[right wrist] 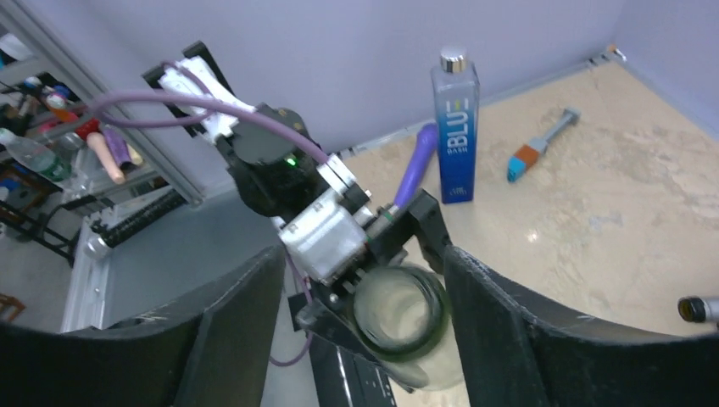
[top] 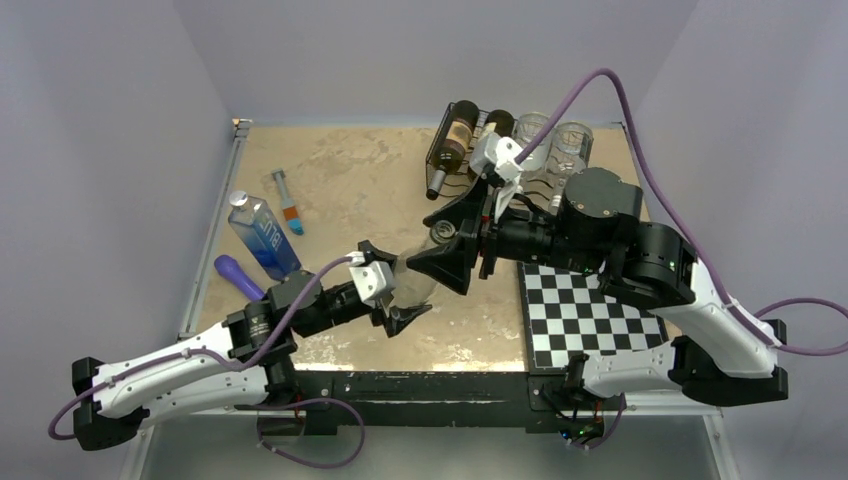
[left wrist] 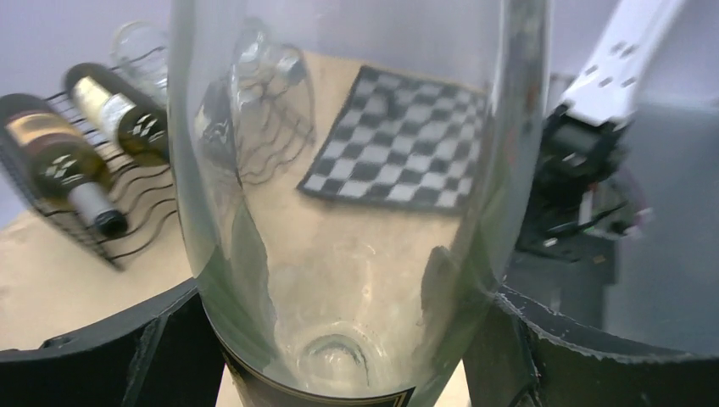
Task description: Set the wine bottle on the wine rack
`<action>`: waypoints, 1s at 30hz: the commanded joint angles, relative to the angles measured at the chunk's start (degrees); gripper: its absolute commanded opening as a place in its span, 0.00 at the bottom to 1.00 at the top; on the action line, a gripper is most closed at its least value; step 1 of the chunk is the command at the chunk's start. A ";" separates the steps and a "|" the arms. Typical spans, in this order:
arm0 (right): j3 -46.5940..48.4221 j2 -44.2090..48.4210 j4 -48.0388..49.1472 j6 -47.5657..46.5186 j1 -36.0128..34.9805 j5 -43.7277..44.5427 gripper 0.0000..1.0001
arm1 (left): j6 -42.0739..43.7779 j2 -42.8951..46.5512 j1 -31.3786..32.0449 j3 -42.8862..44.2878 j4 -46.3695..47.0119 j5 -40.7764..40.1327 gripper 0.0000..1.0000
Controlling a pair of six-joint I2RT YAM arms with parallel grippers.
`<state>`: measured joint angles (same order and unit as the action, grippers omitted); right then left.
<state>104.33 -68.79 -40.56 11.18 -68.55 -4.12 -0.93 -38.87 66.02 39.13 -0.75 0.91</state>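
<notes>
The left gripper (top: 392,286) clamps the clear glass wine bottle (top: 418,280), its long axis aimed into the right gripper (top: 450,240), whose 2 jaws gape astride its end; the black wire wine rack (top: 446,160) stands beyond.

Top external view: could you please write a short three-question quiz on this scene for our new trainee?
1. True or false: the left gripper is closed on the clear wine bottle.
2. Where does the chessboard lie? A) flat on the table, near right corner; B) leaning on the back wall; C) on top of the rack.
3. How many dark bottles lie on the wine rack?

Key: 1 true; 2 A; 3 two.
</notes>
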 commanded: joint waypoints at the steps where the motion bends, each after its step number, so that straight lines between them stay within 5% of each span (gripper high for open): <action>1: -1.18 2.82 7.76 2.76 -0.53 -0.55 0.78 | 14.15 -0.44 -0.36 4.99 6.27 -7.47 0.00; 5: -3.08 3.70 8.34 2.53 -0.53 2.15 0.90 | 24.21 -2.40 -0.36 6.39 8.68 -10.50 0.00; 10: -2.18 4.32 5.41 2.71 -0.53 6.97 0.94 | 36.90 -4.55 -0.38 6.45 13.66 -13.30 0.00; 21: 12.48 -1.92 -20.20 7.88 -0.04 18.01 0.90 | 65.58 -8.54 -0.35 2.22 25.41 -15.75 0.00; 30: 13.00 -7.20 -39.84 13.91 1.53 16.04 0.78 | 72.68 -10.37 -0.36 1.31 26.74 -16.72 0.00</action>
<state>119.39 -75.18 -69.87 21.08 -67.51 11.62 66.06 -50.37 65.69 39.35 10.92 -14.37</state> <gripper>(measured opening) 0.813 0.887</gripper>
